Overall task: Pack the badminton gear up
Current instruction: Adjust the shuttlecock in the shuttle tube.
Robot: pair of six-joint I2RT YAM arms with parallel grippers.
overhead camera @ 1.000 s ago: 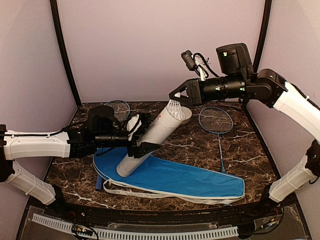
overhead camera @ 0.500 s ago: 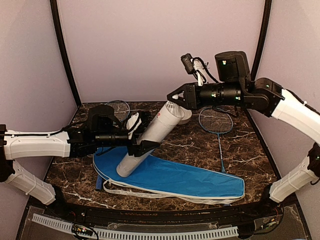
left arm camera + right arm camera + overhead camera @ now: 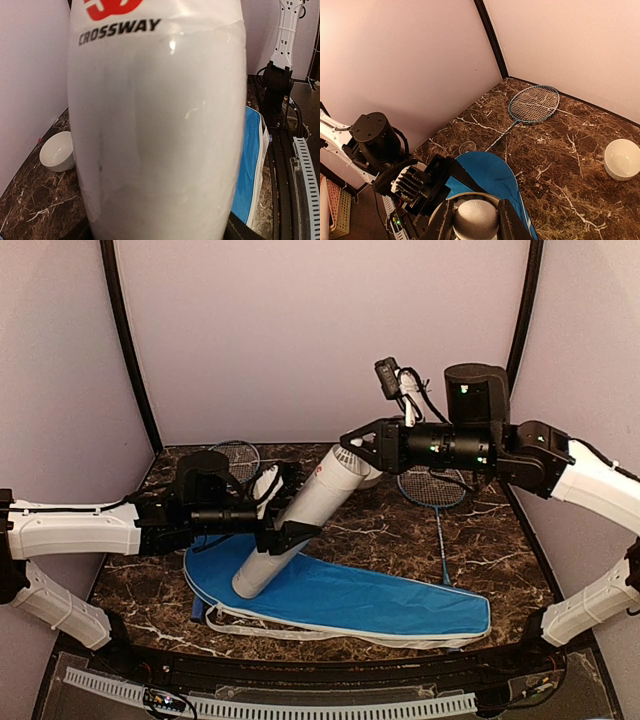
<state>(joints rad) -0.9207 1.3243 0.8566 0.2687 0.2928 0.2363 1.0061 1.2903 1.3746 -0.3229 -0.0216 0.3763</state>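
Note:
My left gripper [image 3: 285, 512] is shut on the long white tube [image 3: 300, 520], which tilts up to the right with its lower end on the blue racket cover [image 3: 380, 602]. The tube [image 3: 157, 125] fills the left wrist view. At the tube's open upper end my right gripper [image 3: 350, 445] is shut on a white shuttlecock [image 3: 475, 218], cork toward the camera, with the tube's rim just below it. One blue-framed racket [image 3: 432, 482] lies at the back right. A second racket's head [image 3: 238, 454] shows behind the left arm.
A small white bowl [image 3: 622, 159] stands on the dark marble table, also seen as the bowl [image 3: 57, 151] in the left wrist view. A small clear lid [image 3: 467, 147] lies near the cover's rounded end [image 3: 490, 175]. Walls close in the back and sides.
The right arm has come down and levelled out, bringing the shuttlecock from just above the tube's mouth down to it. The left arm and the tube have stayed put.

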